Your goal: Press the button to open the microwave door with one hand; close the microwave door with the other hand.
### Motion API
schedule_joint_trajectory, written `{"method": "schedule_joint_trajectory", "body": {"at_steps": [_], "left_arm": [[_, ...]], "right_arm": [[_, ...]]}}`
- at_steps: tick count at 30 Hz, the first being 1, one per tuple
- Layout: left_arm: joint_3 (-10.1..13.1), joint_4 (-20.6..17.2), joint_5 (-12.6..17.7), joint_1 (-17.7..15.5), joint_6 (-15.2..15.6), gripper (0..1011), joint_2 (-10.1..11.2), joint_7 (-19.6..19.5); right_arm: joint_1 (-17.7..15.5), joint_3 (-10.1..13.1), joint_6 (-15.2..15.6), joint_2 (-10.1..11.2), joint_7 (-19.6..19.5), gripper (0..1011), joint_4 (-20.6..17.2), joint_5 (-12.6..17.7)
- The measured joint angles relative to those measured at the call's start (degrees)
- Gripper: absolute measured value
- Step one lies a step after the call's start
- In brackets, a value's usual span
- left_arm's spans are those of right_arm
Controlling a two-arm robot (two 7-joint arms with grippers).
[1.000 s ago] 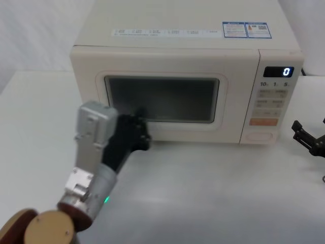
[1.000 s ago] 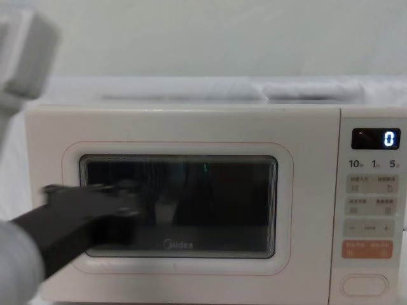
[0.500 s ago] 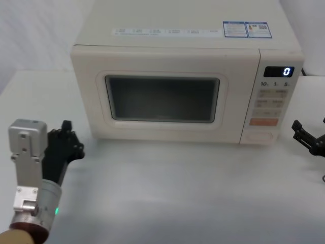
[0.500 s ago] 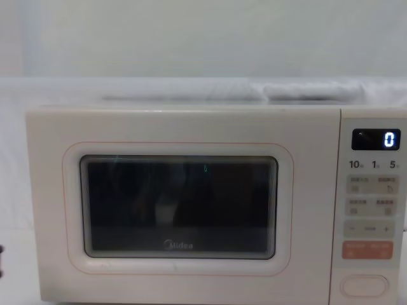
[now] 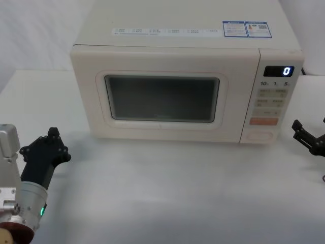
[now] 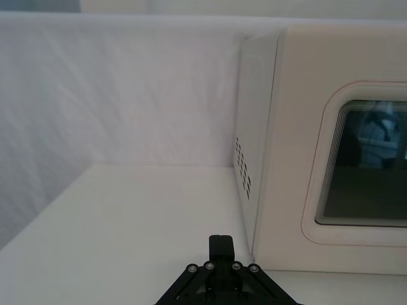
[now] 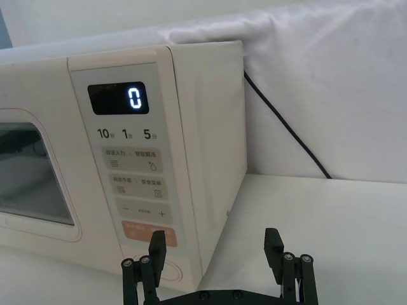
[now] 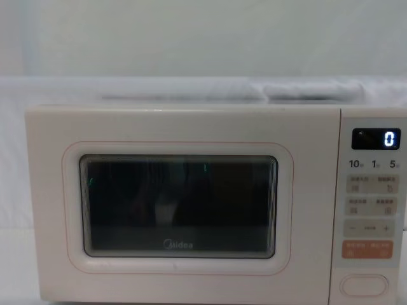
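Observation:
The cream microwave [image 5: 177, 46] stands at the middle back of the white table. Its door [image 5: 162, 99] [image 8: 178, 203] is closed flush with the front. The display reads 0. The oval button [image 5: 260, 136] [image 8: 364, 285] sits at the bottom of the control strip, untouched. My left gripper [image 5: 52, 133] [image 6: 221, 241] is shut on nothing. It hangs low over the table, left of the microwave's front left corner and apart from it. My right gripper [image 5: 311, 128] [image 7: 216, 244] is open, just right of the microwave, level with the button [image 7: 172, 274].
A black power cable [image 7: 286, 127] runs down the white cloth behind the microwave's right side. Bare table [image 5: 167, 188] stretches in front of the microwave. White cloth [image 6: 127, 95] backs the scene.
My left arm has pulled away from the door's window, going left and back toward me to the table's left side. The door stays closed. The right gripper has not moved.

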Motion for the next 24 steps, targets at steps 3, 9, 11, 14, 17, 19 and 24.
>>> {"method": "schedule_joint_trajectory", "body": {"at_steps": [3, 9, 11, 14, 17, 19, 24], "left_arm": [[-0.2, 0.5, -0.4, -0.3, 0.0, 0, -0.3, -0.9], [-0.4, 1.4, -0.1, -0.9, 0.1, 0, -1.0, -2.3], [-0.3, 1.6, 0.3, -1.1, 0.3, 0, -1.2, -2.4], [-0.3, 1.6, 0.5, -1.2, 0.4, 0, -1.3, -2.5], [-0.3, 1.6, 0.5, -1.1, 0.4, 0, -1.3, -2.5], [-0.3, 1.6, 0.4, -1.1, 0.4, 0, -1.3, -2.5], [-0.3, 1.6, 0.3, -1.1, 0.4, 0, -1.2, -2.6]], "right_arm": [[0.0, 0.0, 0.0, 0.0, 0.0, 1002, 0.0, 0.0], [0.0, 0.0, 0.0, 0.0, 0.0, 1002, 0.0, 0.0], [0.0, 0.0, 0.0, 0.0, 0.0, 1002, 0.0, 0.0], [0.0, 0.0, 0.0, 0.0, 0.0, 1002, 0.0, 0.0], [0.0, 0.0, 0.0, 0.0, 0.0, 1002, 0.0, 0.0], [0.0, 0.0, 0.0, 0.0, 0.0, 1002, 0.0, 0.0], [0.0, 0.0, 0.0, 0.0, 0.0, 1002, 0.0, 0.0]]}}
